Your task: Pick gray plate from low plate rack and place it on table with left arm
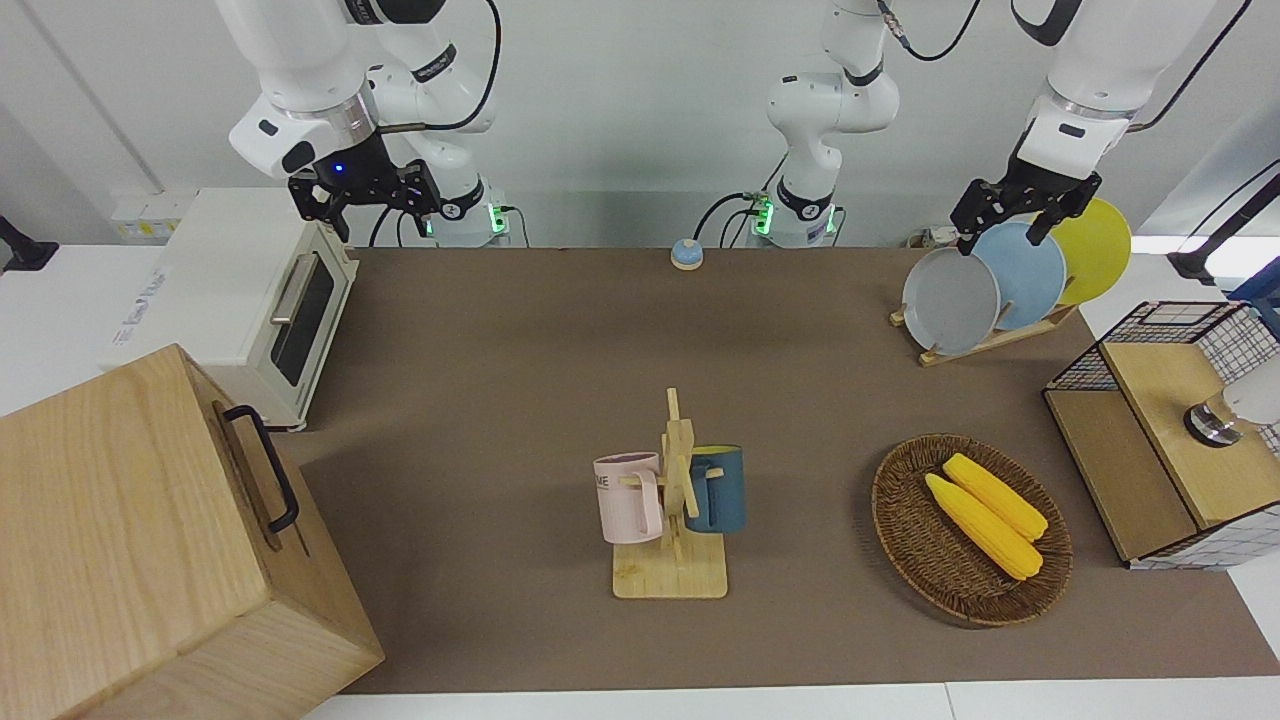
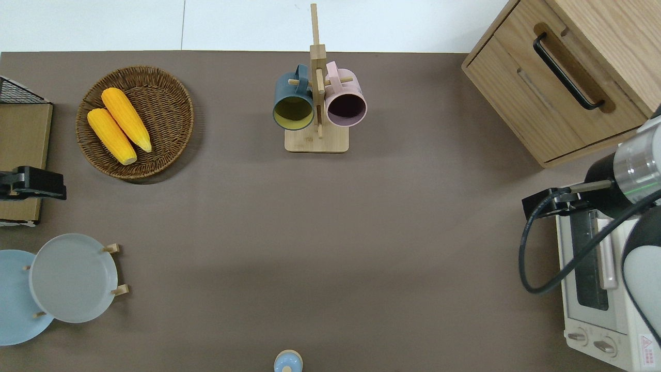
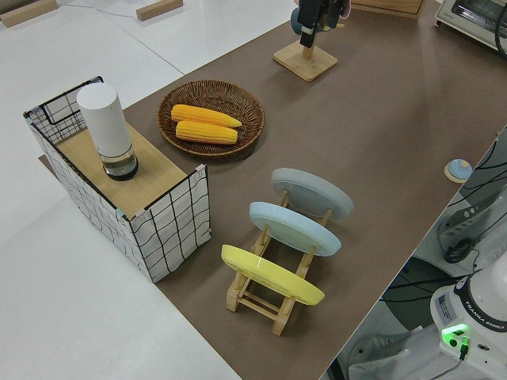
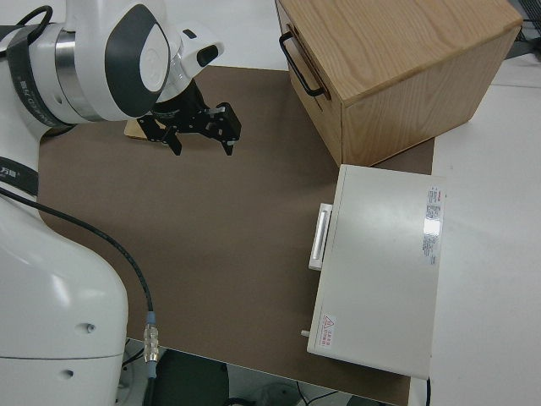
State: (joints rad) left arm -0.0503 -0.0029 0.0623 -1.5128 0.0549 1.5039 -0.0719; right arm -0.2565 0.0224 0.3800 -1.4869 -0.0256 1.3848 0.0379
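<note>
The gray plate [image 1: 950, 300] [image 2: 72, 278] [image 3: 311, 192] leans in the low plate rack [image 1: 985, 343] [image 3: 261, 297], in the slot toward the table's middle. The rack stands on the brown table [image 1: 520, 360] at the left arm's end, close to the robots. My left gripper [image 1: 1003, 232] hangs in the air by the rack with its fingers wide apart and nothing between them. In the overhead view only part of this gripper [image 2: 36, 187] shows, just farther from the robots than the plates. The right gripper [image 1: 365, 205] [image 4: 201, 135] is parked and open.
A light-blue plate [image 1: 1025, 275] and a yellow plate [image 1: 1095, 250] fill the rack's other slots. A wire crate with a wooden top [image 1: 1165, 430], a wicker basket of corn [image 1: 970, 530], a mug stand [image 1: 672, 520], a toaster oven [image 1: 250, 300], a wooden cabinet [image 1: 150, 540] and a bell [image 1: 686, 254] also stand here.
</note>
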